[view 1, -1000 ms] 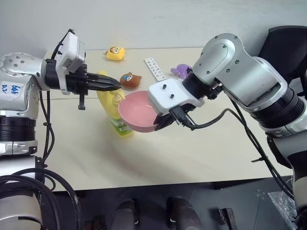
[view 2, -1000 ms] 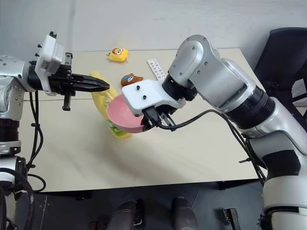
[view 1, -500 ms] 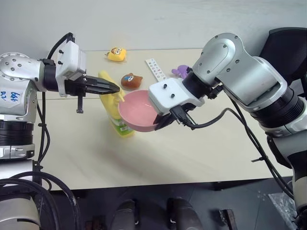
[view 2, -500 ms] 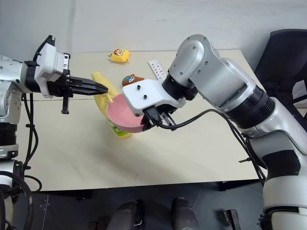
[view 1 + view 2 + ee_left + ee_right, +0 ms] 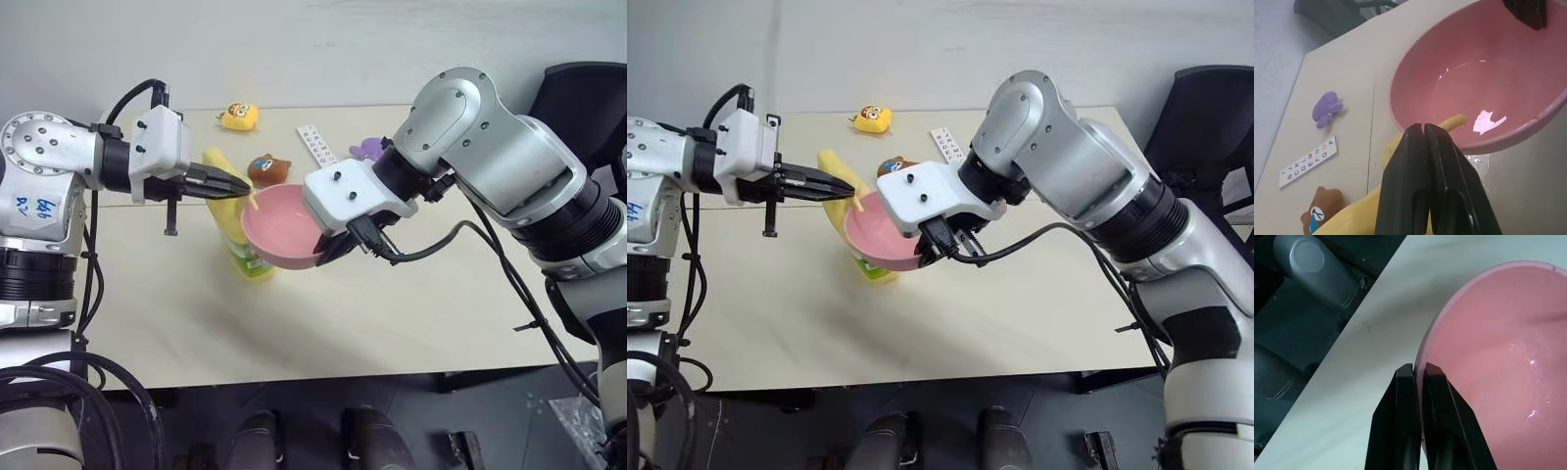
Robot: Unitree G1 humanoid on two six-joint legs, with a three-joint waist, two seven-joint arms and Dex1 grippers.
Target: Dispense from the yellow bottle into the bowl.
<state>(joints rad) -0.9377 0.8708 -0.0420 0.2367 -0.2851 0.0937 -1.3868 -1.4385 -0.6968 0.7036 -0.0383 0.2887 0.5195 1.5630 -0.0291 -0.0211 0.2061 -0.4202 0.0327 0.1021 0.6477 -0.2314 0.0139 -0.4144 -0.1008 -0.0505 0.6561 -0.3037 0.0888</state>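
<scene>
The yellow bottle (image 5: 229,217) stands upright on the table, its lower part with the green label hidden in part behind the bowl. My right gripper (image 5: 329,253) is shut on the rim of the pink bowl (image 5: 280,226) and holds it tilted above the table, right beside the bottle. The bottle's yellow spout (image 5: 1450,122) reaches over the bowl's rim. My left gripper (image 5: 243,186) is shut, and its tips lie on the pump top. In the right wrist view my two black fingers (image 5: 1403,396) pinch the bowl's edge.
At the back of the table (image 5: 411,313) lie a small yellow plush toy (image 5: 236,114), a brown toy (image 5: 265,164), a white letter card (image 5: 317,142) and a purple toy (image 5: 369,147). A black chair (image 5: 588,88) stands at the right. Open tabletop lies in front of the bottle.
My left wrist has rolled and the shut gripper has dipped slightly onto the pump top. The right arm and the bowl have stayed still.
</scene>
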